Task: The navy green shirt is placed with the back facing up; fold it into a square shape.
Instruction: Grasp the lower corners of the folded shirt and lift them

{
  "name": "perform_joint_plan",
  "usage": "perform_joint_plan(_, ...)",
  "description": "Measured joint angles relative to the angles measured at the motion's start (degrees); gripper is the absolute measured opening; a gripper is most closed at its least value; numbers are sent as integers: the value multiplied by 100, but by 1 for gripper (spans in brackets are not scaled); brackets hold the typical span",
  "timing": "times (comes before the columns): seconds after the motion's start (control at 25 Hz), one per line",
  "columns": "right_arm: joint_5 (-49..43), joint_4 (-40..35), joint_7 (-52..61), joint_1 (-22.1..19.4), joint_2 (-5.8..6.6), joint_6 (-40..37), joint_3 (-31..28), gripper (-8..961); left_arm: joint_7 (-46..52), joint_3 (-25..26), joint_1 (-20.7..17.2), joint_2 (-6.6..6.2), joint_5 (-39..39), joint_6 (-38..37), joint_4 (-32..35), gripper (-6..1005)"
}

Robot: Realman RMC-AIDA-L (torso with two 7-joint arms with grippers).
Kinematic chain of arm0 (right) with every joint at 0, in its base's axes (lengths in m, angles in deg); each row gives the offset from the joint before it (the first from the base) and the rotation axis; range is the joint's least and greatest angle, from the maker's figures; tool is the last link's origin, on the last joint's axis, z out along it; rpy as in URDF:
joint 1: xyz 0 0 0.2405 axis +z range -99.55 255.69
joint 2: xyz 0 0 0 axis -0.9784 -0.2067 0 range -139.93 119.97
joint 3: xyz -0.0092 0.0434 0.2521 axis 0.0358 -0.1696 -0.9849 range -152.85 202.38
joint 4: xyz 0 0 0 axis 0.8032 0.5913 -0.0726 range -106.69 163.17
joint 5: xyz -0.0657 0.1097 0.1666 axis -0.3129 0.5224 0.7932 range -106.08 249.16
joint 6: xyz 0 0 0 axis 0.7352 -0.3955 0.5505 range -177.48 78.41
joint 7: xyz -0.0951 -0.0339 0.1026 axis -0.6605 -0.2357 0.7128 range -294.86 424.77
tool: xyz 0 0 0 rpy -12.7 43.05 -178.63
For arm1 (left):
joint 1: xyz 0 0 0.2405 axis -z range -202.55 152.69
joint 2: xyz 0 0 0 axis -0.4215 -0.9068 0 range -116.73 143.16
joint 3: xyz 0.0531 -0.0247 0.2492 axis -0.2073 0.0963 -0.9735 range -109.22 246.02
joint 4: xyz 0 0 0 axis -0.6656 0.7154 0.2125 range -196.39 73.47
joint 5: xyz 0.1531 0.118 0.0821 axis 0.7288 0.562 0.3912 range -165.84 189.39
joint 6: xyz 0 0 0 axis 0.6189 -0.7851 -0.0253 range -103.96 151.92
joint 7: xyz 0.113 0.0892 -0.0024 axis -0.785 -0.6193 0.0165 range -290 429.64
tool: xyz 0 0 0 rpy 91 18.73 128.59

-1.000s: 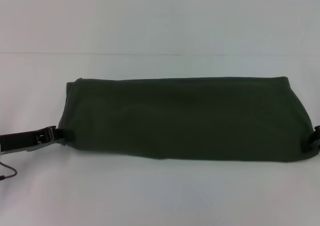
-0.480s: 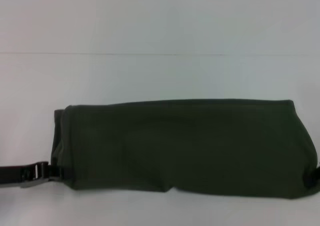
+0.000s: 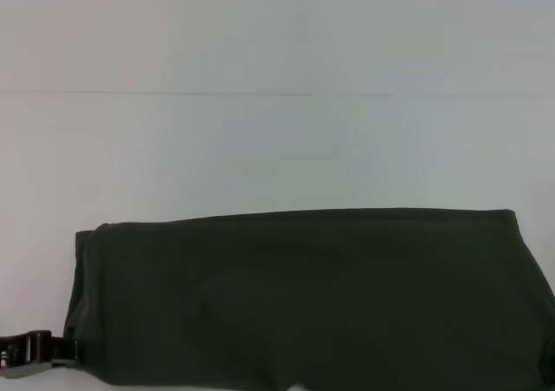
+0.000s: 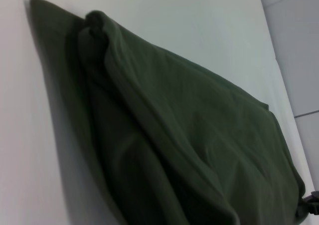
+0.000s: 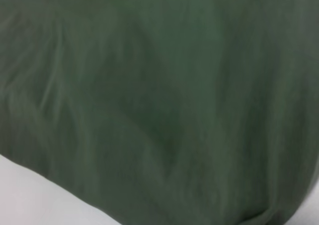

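The navy green shirt (image 3: pixel 312 296) lies as a long folded band across the near part of the white table, plain side up, with its lower edge cut off by the head view. My left gripper (image 3: pixel 73 350) is shut on the band's left near corner. The left wrist view shows the shirt (image 4: pixel 174 135) in layered folds running away to the far end. There the cloth bunches into a small dark piece of my right gripper (image 4: pixel 311 201), which is pinched on that end. Green cloth (image 5: pixel 159 95) fills the right wrist view.
The white table (image 3: pixel 260 148) stretches bare behind the shirt to a thin line at its back edge (image 3: pixel 173 94). A pale wall stands beyond it. A strip of table (image 4: pixel 30 135) shows beside the shirt's folded end.
Over the last second the whole folded shirt has slid toward me, down the head view. Both grippers moved with its ends, and the right one has left the head view.
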Motion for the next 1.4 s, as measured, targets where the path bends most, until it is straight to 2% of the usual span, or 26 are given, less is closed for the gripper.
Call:
perform_joint_plan(0.48, -36, -286, 65, -16, -20, 49, -87, 19, 141, 35, 47, -32, 5, 449, 70, 113)
perform_joint_plan(0.8, -33, -297, 91, -4, -31, 92, -88, 20, 172, 27, 71, -38, 5, 444, 79, 123)
perform_joint_plan(1.08, -24, -313, 156, 3, 64, -85, -326, 35, 469, 281, 86, -75, -22, 362, 80, 132)
perform_joint_plan(1.2, -14, -428, 154, -2, 101, -353, -557, 140, 703, 359, 111, -145, 14, 257, 108, 136)
perform_joint_plan(1.4, -14, -856, 182, -46, 151, -668, -936, 307, 861, 360, 137, -230, 96, 29, 220, 334)
